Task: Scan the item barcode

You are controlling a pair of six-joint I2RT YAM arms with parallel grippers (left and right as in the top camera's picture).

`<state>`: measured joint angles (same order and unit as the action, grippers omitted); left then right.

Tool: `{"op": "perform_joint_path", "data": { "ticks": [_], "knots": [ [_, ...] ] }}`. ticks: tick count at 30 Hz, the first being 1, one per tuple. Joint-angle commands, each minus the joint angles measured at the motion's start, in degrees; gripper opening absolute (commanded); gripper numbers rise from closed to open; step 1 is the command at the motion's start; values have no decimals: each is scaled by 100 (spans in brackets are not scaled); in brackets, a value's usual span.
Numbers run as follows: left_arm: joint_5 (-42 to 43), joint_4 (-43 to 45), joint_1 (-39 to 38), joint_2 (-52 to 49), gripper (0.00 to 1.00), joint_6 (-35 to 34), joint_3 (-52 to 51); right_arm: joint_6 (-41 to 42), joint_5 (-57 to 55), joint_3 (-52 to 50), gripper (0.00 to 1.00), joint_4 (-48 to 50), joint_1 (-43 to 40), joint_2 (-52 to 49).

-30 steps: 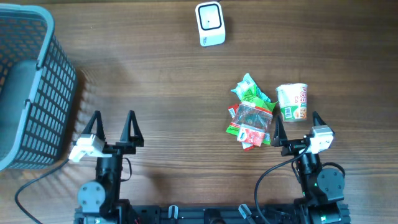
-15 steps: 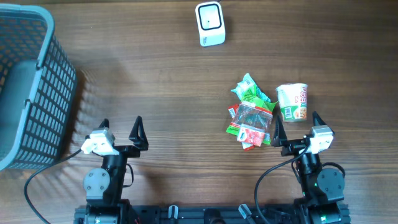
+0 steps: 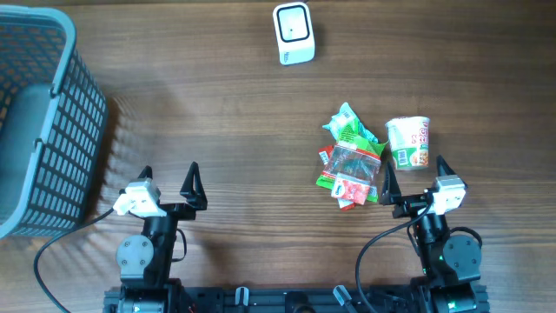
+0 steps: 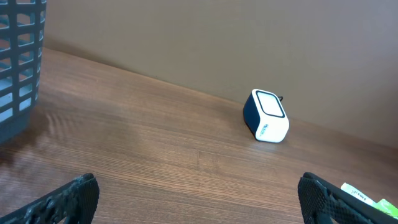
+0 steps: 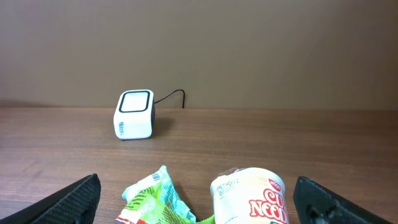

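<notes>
A: left end effector [image 3: 169, 180] state?
B: released, fingers spread wide, nothing between them. It sits low at the near edge of the bench [image 3: 226, 130], with bare wood in front of it
A: right end effector [image 3: 412, 174]?
B: also released and empty, at the near edge on the right side
A: where are the items?
B: right in front of it. The noodle cup [image 3: 408, 142] lies on its side just beyond its right finger. The pile of snack packets [image 3: 352, 161] is just left of the cup, green and red, with a clear-fronted one on top. Can't tell if the pile touches the cup
A: scanner?
B: the white barcode scanner [image 3: 293, 33] is at the far edge near centre, well apart from the items, cable trailing behind it
A: anything else?
B: a blue-grey mesh basket [image 3: 43, 122] at far left, beside the left arm
</notes>
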<state>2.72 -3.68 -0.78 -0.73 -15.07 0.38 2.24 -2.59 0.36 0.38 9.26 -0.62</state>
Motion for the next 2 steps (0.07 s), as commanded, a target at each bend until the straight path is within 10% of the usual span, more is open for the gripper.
{"op": "perform_joint_path", "data": {
  "ticks": [1,2],
  "knots": [
    [26,-59,31,35,100,138,-7,-59,57,-7,100,20,-24,42],
    [26,-59,31,35,100,138,-7,-61,57,-7,100,20,-24,42]
  ]
}}
